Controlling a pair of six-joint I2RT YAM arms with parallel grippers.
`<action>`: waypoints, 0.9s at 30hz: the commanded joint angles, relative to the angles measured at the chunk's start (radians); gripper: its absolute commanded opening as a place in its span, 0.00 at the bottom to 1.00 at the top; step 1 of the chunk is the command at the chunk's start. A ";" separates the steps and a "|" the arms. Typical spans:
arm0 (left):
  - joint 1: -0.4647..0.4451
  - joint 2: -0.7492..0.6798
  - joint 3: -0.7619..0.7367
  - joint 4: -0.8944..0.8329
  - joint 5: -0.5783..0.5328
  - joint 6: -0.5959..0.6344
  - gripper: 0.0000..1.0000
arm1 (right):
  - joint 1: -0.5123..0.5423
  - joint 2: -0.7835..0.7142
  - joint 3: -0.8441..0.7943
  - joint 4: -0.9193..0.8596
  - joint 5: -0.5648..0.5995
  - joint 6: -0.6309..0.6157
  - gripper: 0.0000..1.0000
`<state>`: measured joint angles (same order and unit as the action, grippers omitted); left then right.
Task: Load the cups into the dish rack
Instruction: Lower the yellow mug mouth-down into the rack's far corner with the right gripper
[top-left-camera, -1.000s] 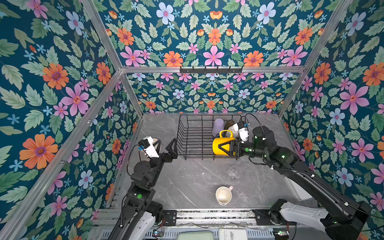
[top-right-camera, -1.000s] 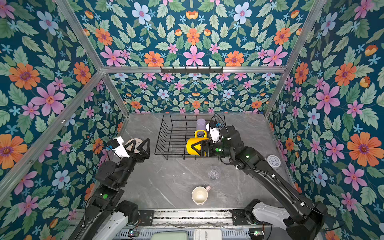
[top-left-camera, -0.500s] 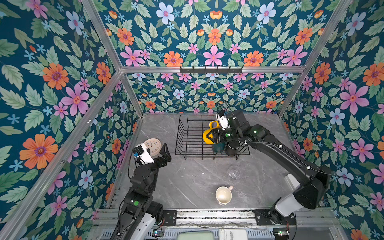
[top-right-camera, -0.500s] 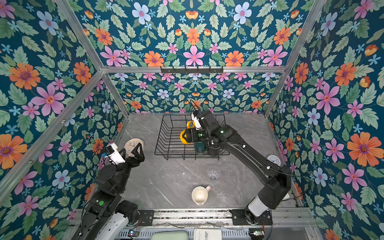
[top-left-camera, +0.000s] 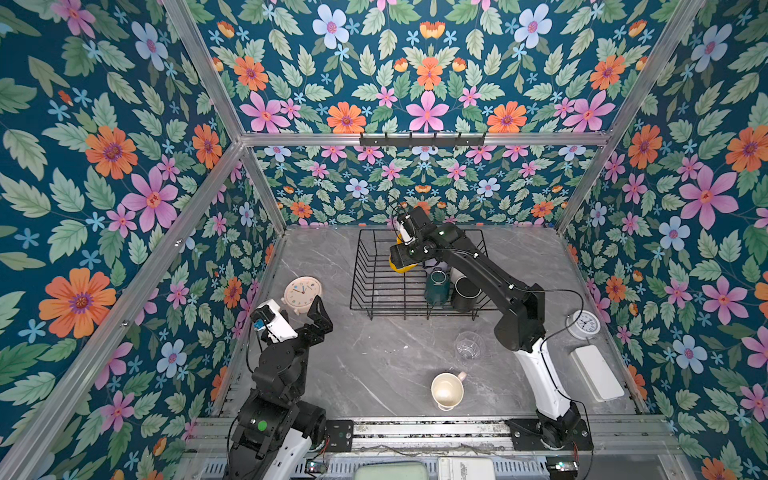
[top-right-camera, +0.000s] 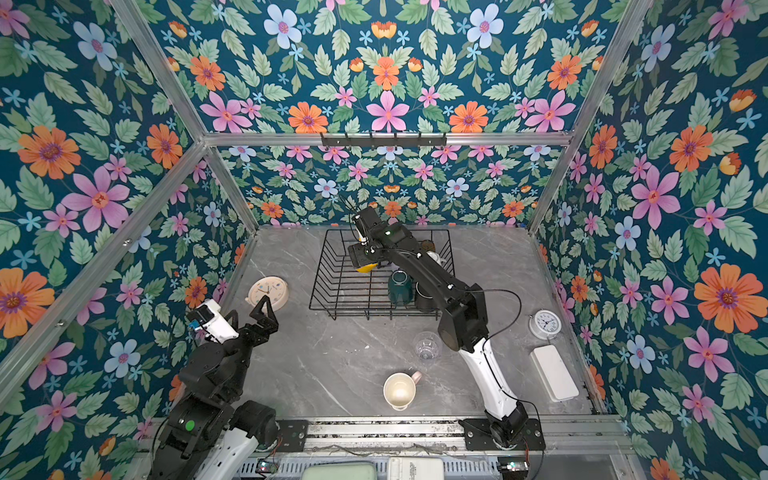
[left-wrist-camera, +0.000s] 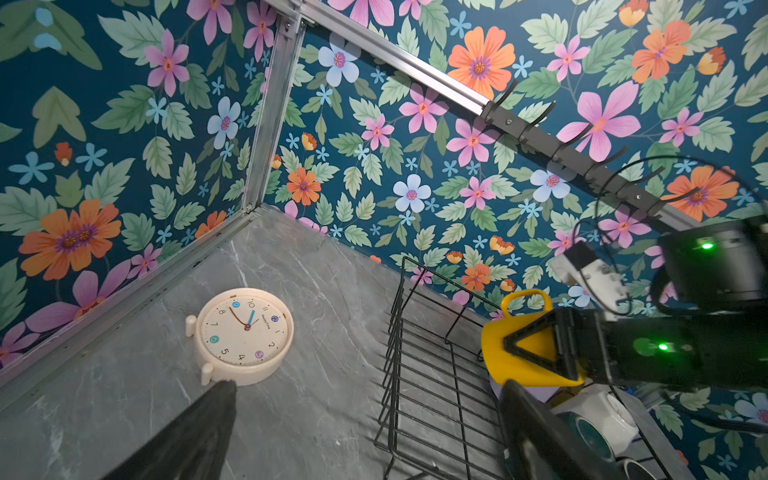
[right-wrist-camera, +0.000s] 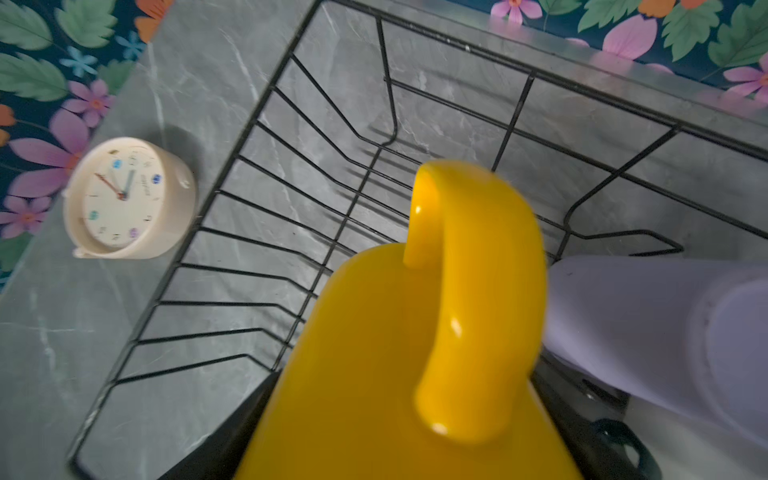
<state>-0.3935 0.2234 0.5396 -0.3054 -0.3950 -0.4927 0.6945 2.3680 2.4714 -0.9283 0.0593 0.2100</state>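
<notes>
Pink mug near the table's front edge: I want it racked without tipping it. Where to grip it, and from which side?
Probably best: take the pink mug by its rim, straight down from above, pinching the wall inside and out. It stands upright, mouth up and empty, so the wall is free. Choose the front-left side: the handle sticks out to the back right.

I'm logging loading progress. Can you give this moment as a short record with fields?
right tool: shut on yellow mug, over the dish rack
left tool: open, empty, near pink clock
seen in rack: dark-green mug, black mug, lilac tumbler
on table outside rack: clear glass, pale-pink mug
</notes>
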 joint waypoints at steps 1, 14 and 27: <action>0.001 -0.012 0.012 -0.041 -0.028 -0.013 1.00 | 0.002 0.074 0.089 -0.063 0.080 -0.050 0.00; 0.002 -0.024 0.020 -0.069 -0.043 -0.023 1.00 | 0.003 0.189 0.114 -0.026 0.110 -0.082 0.00; 0.001 -0.024 0.028 -0.081 -0.042 -0.023 1.00 | 0.003 0.212 0.138 -0.041 0.079 -0.095 0.75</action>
<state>-0.3935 0.1986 0.5598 -0.3820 -0.4278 -0.5205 0.6956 2.5832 2.6007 -0.9779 0.1547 0.1253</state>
